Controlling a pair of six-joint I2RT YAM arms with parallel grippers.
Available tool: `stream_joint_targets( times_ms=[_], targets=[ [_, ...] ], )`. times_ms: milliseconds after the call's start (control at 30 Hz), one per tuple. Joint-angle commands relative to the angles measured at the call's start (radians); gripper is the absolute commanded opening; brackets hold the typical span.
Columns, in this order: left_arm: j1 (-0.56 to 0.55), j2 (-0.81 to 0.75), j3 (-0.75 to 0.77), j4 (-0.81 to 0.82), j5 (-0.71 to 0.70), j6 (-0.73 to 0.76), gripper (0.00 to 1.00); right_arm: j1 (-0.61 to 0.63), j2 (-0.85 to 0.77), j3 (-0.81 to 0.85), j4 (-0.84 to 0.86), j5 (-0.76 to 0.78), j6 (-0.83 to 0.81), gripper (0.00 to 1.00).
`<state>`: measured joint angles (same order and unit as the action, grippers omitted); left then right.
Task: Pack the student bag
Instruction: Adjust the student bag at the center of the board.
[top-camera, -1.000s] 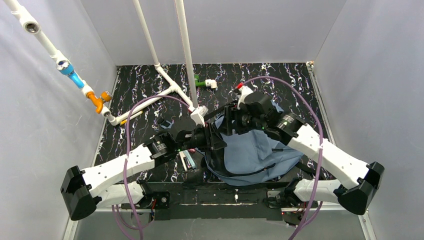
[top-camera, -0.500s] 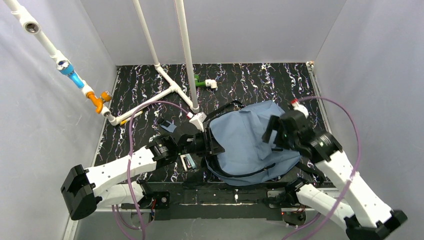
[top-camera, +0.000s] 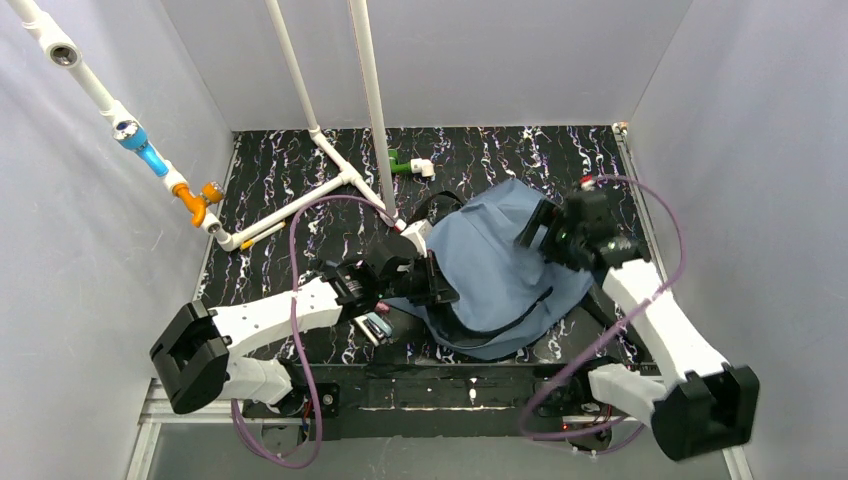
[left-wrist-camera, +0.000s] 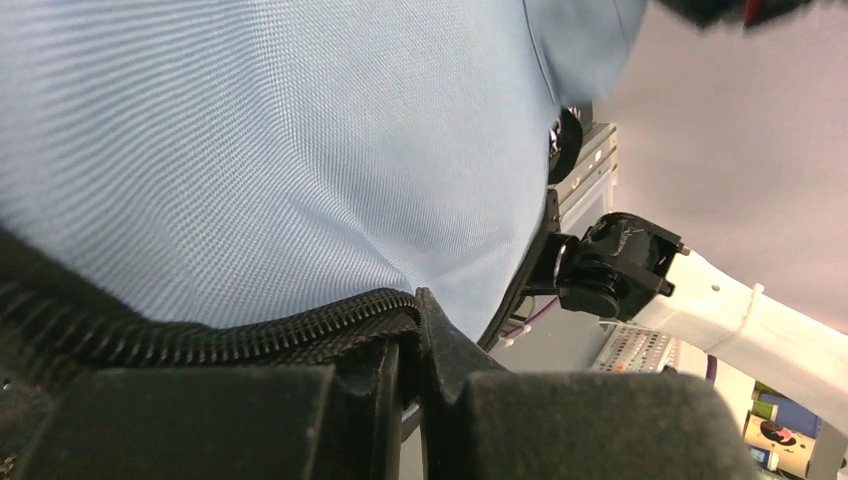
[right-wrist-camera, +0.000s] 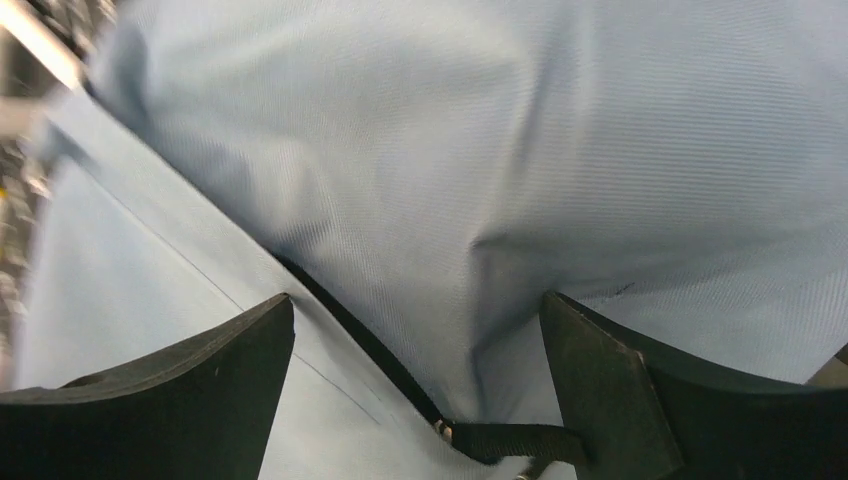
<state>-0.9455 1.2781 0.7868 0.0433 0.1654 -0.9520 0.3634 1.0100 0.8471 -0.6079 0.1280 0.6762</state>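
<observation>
Pinching student bag's (top-camera: 500, 262) rim: left tool (left-wrist-camera: 408, 352)

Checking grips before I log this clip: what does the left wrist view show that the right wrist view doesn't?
Only the left wrist view: the left gripper pinched shut on the student bag's black zipper edge, with the right arm beyond. Only the right wrist view: the right gripper wide open over the fabric, holding nothing, and a black webbing strap at the bottom of the picture. Both: the bag's slate-blue fabric filling most of the frame.
</observation>
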Motion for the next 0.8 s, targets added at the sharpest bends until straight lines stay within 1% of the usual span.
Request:
stream_joint_targets(
  times_ms=[0,33,67,133,167,233,300,367,433,500,533,600,667,700,767],
  targets=[
    [-0.004,0.007,0.056,0.015,-0.008,0.012,0.0,-0.288,0.191,0.139,0.333,-0.465,-0.135,0.99],
    [-0.003,0.015,0.067,0.015,-0.017,0.017,0.0,-0.335,0.249,0.176,0.305,-0.563,-0.163,0.98],
    [-0.003,0.024,0.077,0.015,-0.026,0.024,0.0,-0.35,0.291,0.224,0.224,-0.603,-0.222,0.98],
    [0.001,0.048,0.094,0.015,-0.023,0.033,0.0,-0.353,0.285,0.266,0.088,-0.533,-0.317,0.98],
    [0.003,0.058,0.1,0.015,-0.015,0.034,0.0,-0.353,0.234,0.259,0.048,-0.471,-0.344,0.98],
    [0.007,0.065,0.101,0.015,-0.004,0.032,0.0,-0.353,0.156,0.224,-0.014,-0.406,-0.368,0.98],
    [0.01,0.06,0.099,0.017,0.005,0.028,0.0,-0.392,0.08,0.158,-0.031,-0.415,-0.324,0.98],
    [0.013,0.048,0.099,0.018,0.023,0.026,0.0,-0.402,-0.01,0.054,0.006,-0.449,-0.209,0.98],
    [0.016,0.034,0.103,0.018,0.043,0.013,0.0,-0.403,-0.109,-0.048,0.024,-0.404,-0.122,0.97],
    [0.017,0.026,0.114,0.019,0.063,-0.003,0.0,-0.405,-0.209,-0.105,0.016,-0.309,-0.057,0.72],
    [0.016,0.026,0.12,0.02,0.072,-0.008,0.0,-0.405,-0.26,-0.135,0.031,-0.283,-0.031,0.66],
    [0.017,0.025,0.135,0.018,0.084,-0.011,0.0,-0.405,-0.308,-0.157,0.032,-0.24,-0.004,0.65],
    [0.017,0.023,0.138,0.018,0.083,-0.011,0.0,-0.406,-0.304,-0.16,0.02,-0.224,-0.001,0.55],
    [0.017,0.023,0.138,0.018,0.082,-0.011,0.0,-0.406,-0.295,-0.162,0.016,-0.215,-0.001,0.45],
    [0.017,0.018,0.138,0.018,0.077,-0.011,0.0,-0.408,-0.275,-0.169,0.023,-0.209,-0.007,0.42]
  ],
)
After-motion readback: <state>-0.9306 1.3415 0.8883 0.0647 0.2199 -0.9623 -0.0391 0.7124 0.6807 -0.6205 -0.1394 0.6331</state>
